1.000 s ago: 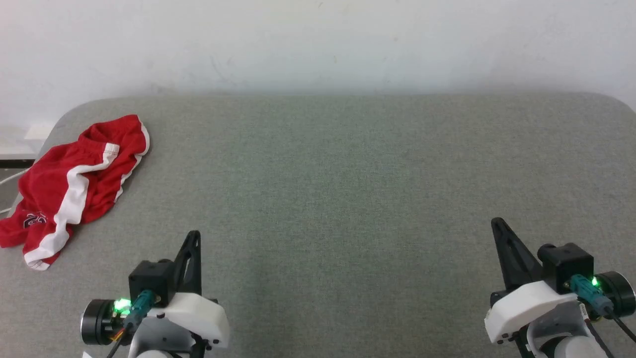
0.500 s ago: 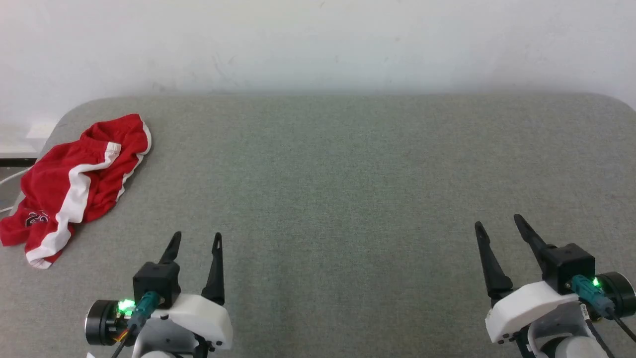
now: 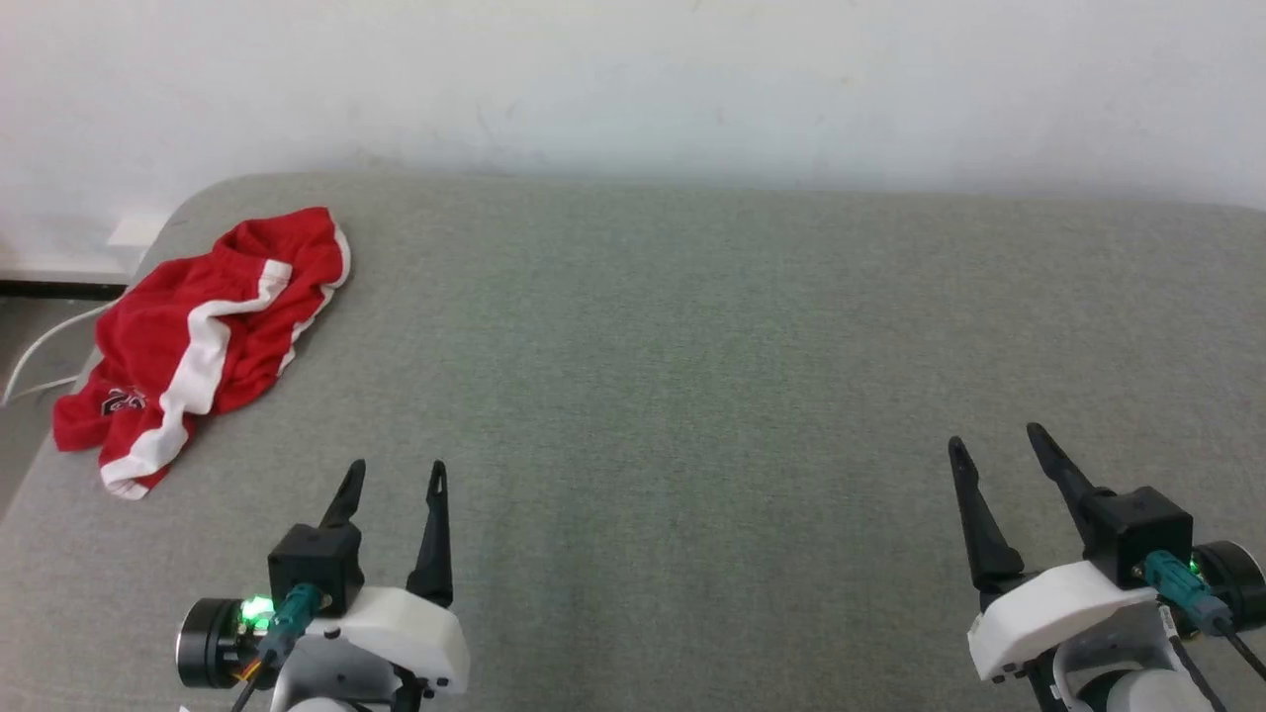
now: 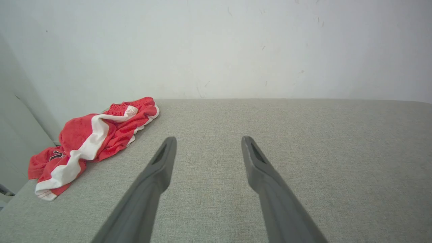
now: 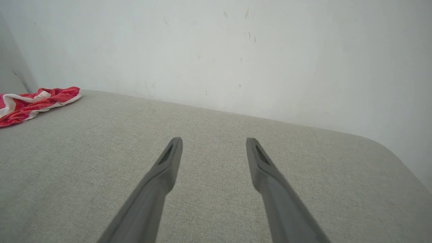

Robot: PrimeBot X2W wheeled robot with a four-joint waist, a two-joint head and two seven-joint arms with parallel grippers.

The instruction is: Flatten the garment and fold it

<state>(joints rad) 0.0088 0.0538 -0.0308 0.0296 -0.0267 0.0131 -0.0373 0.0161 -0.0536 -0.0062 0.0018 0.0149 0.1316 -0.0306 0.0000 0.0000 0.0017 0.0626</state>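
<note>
Left gripper (image 3: 396, 466) and right gripper (image 3: 994, 435) fingers newly wide apart, empty.

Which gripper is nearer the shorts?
The left gripper: the shorts lie ahead to its left, while the right gripper is far across the table.

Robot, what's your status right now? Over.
Left end effector open, empty. Right end effector open, empty. Red basketball shorts crumpled at far left of grey table, untouched. Bare table between them and shorts.
</note>
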